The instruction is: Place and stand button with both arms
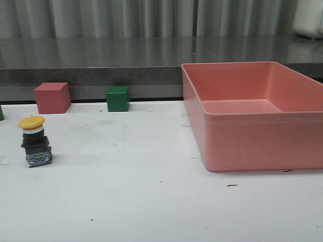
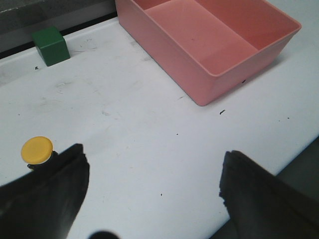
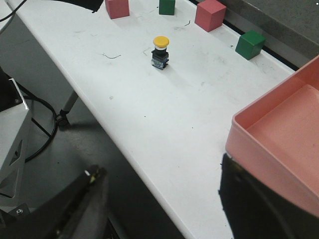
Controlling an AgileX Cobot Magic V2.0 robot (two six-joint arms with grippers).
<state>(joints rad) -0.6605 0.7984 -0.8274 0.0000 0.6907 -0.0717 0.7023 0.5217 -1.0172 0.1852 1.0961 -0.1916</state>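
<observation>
The button [image 1: 35, 141] stands upright on the white table at the left, yellow cap on top, bluish base down. It also shows in the left wrist view [image 2: 37, 150], partly behind one finger, and in the right wrist view [image 3: 160, 51]. My left gripper [image 2: 152, 174] is open and empty above the table, beside the button. My right gripper [image 3: 159, 186] is open and empty over the table's front edge, far from the button. Neither gripper shows in the front view.
A large pink bin [image 1: 252, 115] stands at the right, also in the left wrist view [image 2: 209, 35] and the right wrist view [image 3: 279, 134]. A pink cube [image 1: 52, 98] and a green cube [image 1: 117, 98] sit at the back. More cubes [image 3: 210, 14] show in the right wrist view.
</observation>
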